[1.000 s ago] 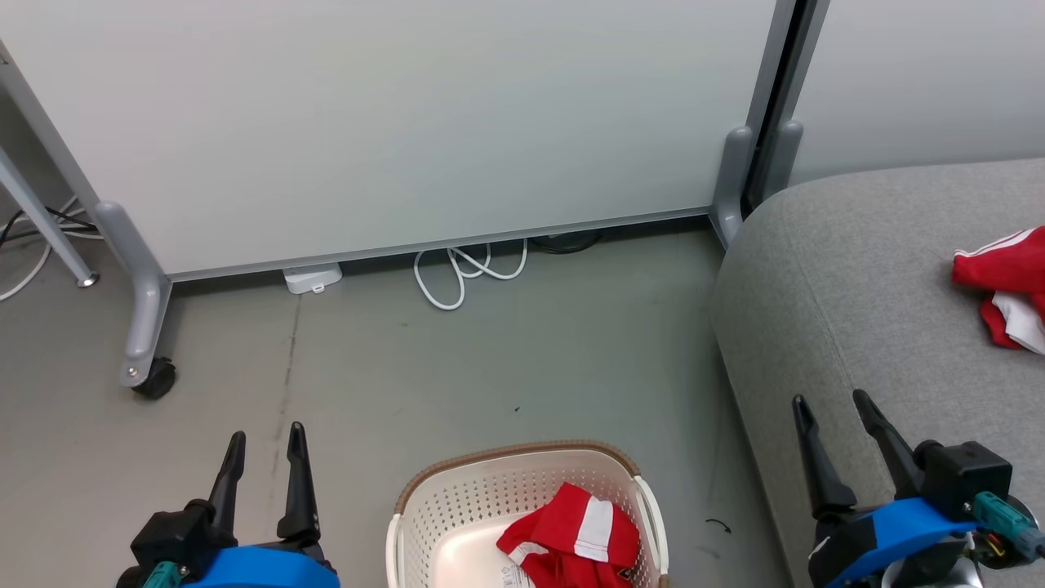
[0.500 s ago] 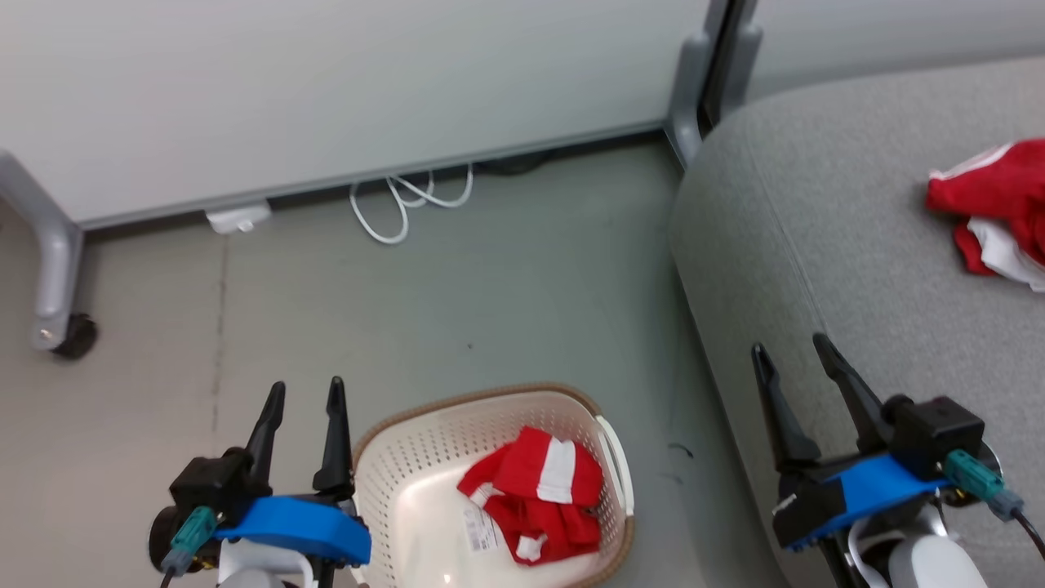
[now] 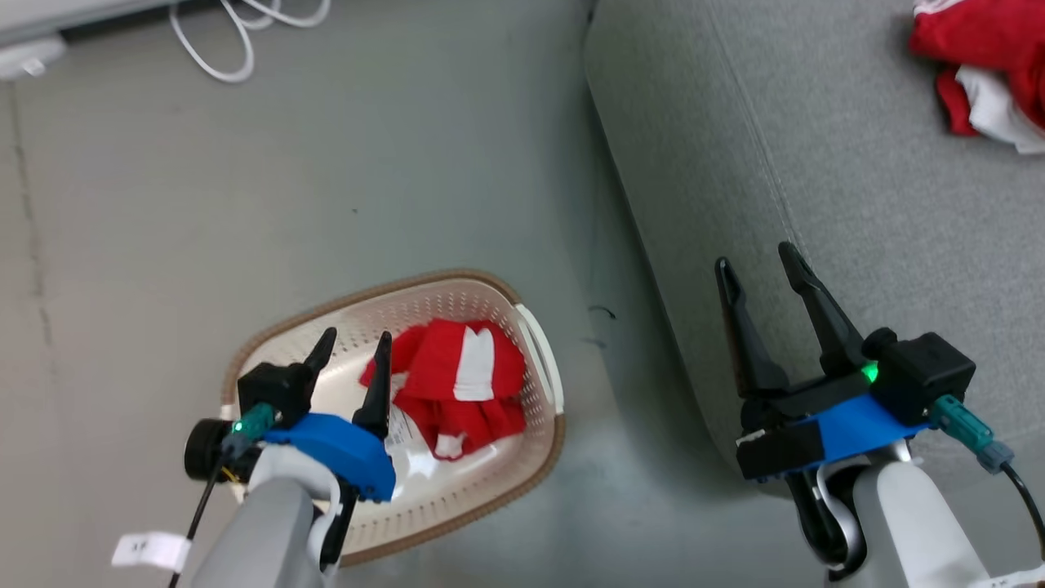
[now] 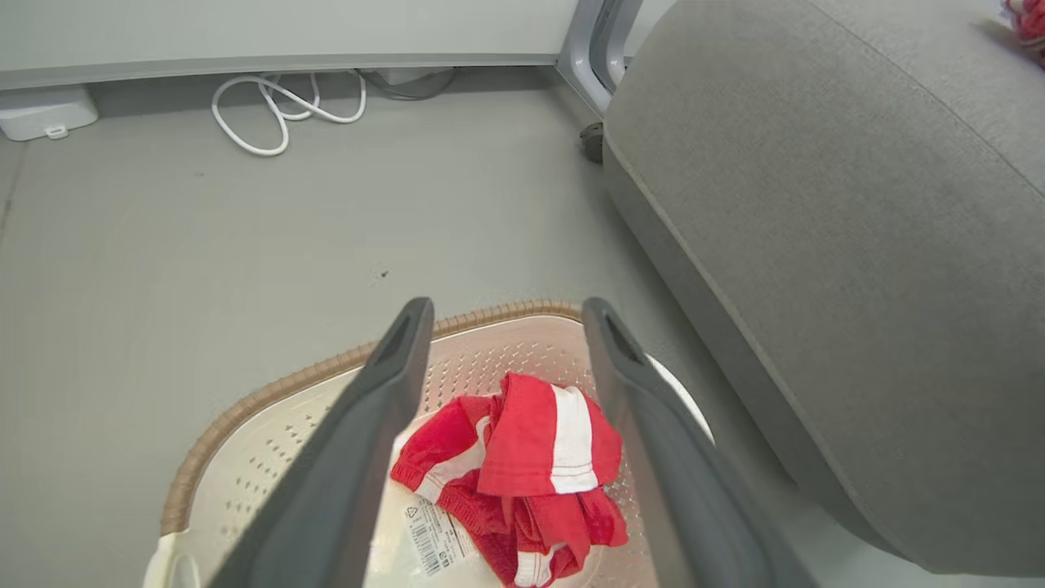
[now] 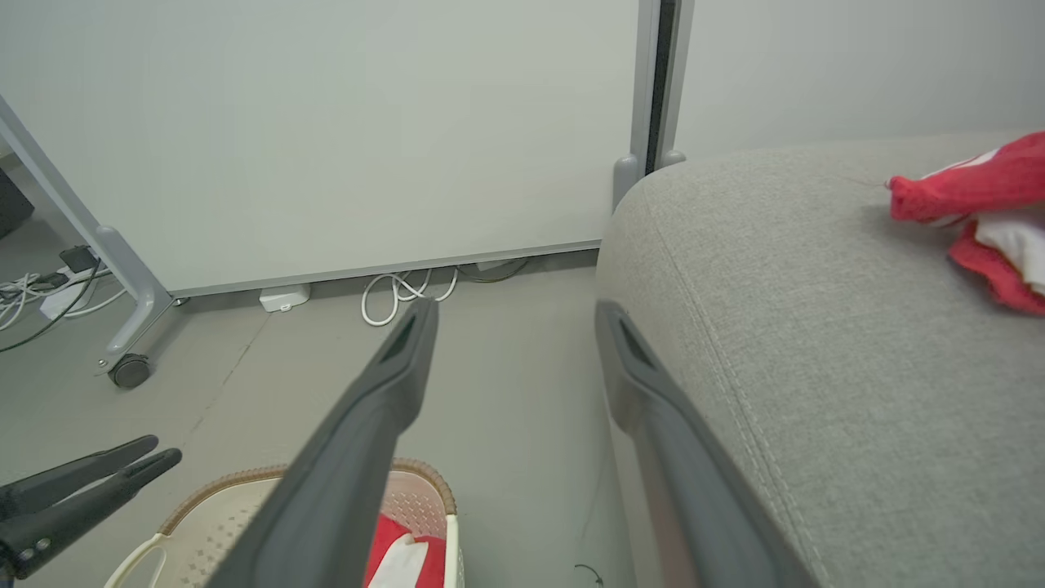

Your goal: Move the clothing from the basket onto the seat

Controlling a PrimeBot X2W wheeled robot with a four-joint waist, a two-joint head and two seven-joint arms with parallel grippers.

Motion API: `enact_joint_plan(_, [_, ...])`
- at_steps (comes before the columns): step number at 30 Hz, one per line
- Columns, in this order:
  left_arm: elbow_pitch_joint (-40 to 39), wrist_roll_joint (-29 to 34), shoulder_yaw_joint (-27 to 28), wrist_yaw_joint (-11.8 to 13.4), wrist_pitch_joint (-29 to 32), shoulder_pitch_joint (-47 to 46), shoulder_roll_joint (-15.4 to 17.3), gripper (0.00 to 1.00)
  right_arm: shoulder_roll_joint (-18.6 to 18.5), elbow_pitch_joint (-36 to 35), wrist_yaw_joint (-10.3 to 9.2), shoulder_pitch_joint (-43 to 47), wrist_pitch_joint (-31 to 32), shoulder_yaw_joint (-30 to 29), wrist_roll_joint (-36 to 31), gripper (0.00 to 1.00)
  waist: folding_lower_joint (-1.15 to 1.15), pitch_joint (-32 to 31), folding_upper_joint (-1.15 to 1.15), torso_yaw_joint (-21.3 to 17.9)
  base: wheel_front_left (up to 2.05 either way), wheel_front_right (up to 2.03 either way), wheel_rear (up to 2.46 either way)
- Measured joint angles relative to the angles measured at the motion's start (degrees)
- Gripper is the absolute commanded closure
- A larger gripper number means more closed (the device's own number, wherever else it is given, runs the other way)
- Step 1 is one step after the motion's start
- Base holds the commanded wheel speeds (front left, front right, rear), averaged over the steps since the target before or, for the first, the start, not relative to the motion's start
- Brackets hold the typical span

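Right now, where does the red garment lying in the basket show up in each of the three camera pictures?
Head view: the red garment sits low and left of centre, inside the basket.
Left wrist view: the red garment is at bottom centre.
Right wrist view: a sliver of the red garment shows at the bottom edge, left of centre.
Shared landmark: the grey seat, always right of the basket.
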Motion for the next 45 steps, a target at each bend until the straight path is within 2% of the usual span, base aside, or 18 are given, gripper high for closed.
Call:
enact_joint_plan(6, [7.1,-1.6,-4.4,0.0,2.2,-7.0,2.6,0.00,0.0,1.2,0.00,-2.9,-2.1,2.3,1.7,0.00,0.00,7.0,0.00,-3.1,0.00,0.00,0.00])
enact_joint_plan(15, [15.6,-3.9,-4.2,0.0,5.8,-13.8,5.2,0.00,0.0,2.5,0.00,-5.4,-4.2,5.3,4.8,0.00,-0.01,15.1,0.00,-7.8,0.00,0.00,0.00])
enact_joint_plan(25, [19.5,-5.4,-4.2,0.0,7.6,-18.6,6.3,0.00,0.0,3.2,0.00,-8.0,-4.8,8.3,7.8,0.00,-0.01,21.3,0.00,-11.5,0.00,0.00,0.00])
enact_joint_plan(35, [22.1,-7.7,-6.1,0.0,11.9,-20.8,4.2,0.00,0.0,2.2,0.00,-8.1,-4.8,8.3,8.7,0.00,-0.01,22.3,0.00,-12.3,0.00,0.00,0.00])
enact_joint_plan(36, [22.0,-8.0,-6.7,0.0,12.3,-20.8,4.1,0.04,0.0,2.2,0.00,-8.1,-4.8,8.3,8.7,0.00,-0.01,22.2,0.00,-12.3,0.00,0.00,0.00])
enact_joint_plan(39, [21.5,-8.8,-8.1,0.0,12.8,-20.8,4.3,0.84,0.0,2.0,0.00,-8.1,-4.9,8.2,8.8,0.00,-0.01,22.2,0.00,-12.3,0.00,0.00,0.00])
enact_joint_plan(40, [21.4,-9.0,-8.5,0.0,13.0,-20.8,4.4,1.00,0.0,2.0,0.00,-8.1,-4.9,8.1,8.8,0.00,-0.01,22.2,0.00,-12.3,0.00,0.00,0.00])
enact_joint_plan(45, [20.5,-11.0,-10.2,0.0,13.6,-20.8,4.9,1.00,0.0,1.7,0.00,-8.0,-4.9,8.0,8.9,0.00,-0.01,22.3,0.00,-12.1,0.00,0.00,0.00])
